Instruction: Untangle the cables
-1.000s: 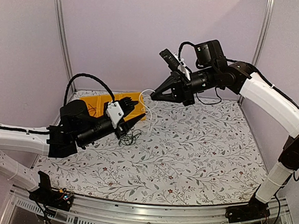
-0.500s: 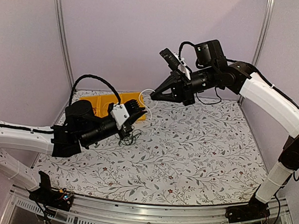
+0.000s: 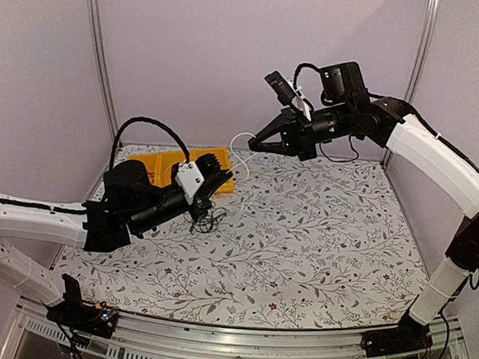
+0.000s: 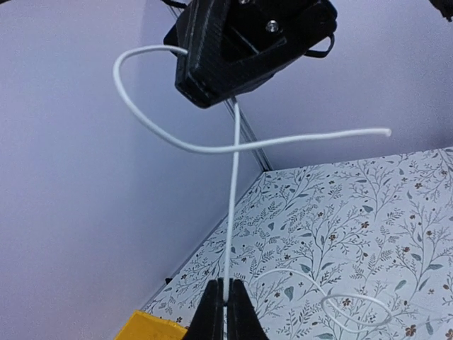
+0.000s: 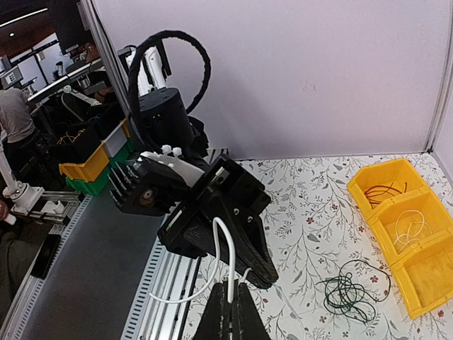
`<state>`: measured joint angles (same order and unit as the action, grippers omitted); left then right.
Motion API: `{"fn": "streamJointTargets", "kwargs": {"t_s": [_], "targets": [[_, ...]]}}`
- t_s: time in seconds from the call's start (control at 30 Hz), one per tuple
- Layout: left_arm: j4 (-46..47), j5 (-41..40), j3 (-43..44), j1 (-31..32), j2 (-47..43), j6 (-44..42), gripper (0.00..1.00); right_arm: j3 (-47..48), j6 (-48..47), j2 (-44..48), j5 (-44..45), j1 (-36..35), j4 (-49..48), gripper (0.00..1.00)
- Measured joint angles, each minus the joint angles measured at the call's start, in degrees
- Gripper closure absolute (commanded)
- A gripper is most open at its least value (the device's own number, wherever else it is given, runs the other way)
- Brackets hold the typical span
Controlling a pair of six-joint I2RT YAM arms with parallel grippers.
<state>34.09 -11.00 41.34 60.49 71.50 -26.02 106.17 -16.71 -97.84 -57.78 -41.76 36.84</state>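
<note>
Floral-patterned tabletop (image 3: 326, 235) and pale lilac walls frame the scene. High over the tabletop, the left gripper (image 4: 226, 309) is pinched tight on the white cable (image 4: 232, 212). That cable runs taut up to the right gripper (image 5: 230, 312), raised near the back wall and likewise clamped on it, with slack looping out beside it. Black cables (image 5: 347, 292) lie tangled on the tabletop close to the left gripper, beside the yellow bin (image 3: 165, 159).
</note>
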Motion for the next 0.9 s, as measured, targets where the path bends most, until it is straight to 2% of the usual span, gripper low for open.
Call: {"fn": "streamJointTargets", "kwargs": {"t_s": [0.47,0.7,0.77,0.9], "targets": [[2.14,2.64,0.02,-1.81,3.19,4.55,1.0,-0.02,1.46,-0.07,2.14,1.03,0.02,1.0],[-0.9,2.56,-0.15,-3.74,3.45,7.5,1.0,-0.07,1.97,0.04,3.3,1.73,-0.59,0.7],[-3.85,2.6,-0.15,-5.53,3.65,9.29,1.0,-0.31,1.62,0.11,4.37,2.4,-1.2,0.67],[-9.49,2.75,0.28,-9.33,3.67,13.9,1.0,-4.68,0.72,2.21,6.69,5.05,-2.19,0.65]]}}
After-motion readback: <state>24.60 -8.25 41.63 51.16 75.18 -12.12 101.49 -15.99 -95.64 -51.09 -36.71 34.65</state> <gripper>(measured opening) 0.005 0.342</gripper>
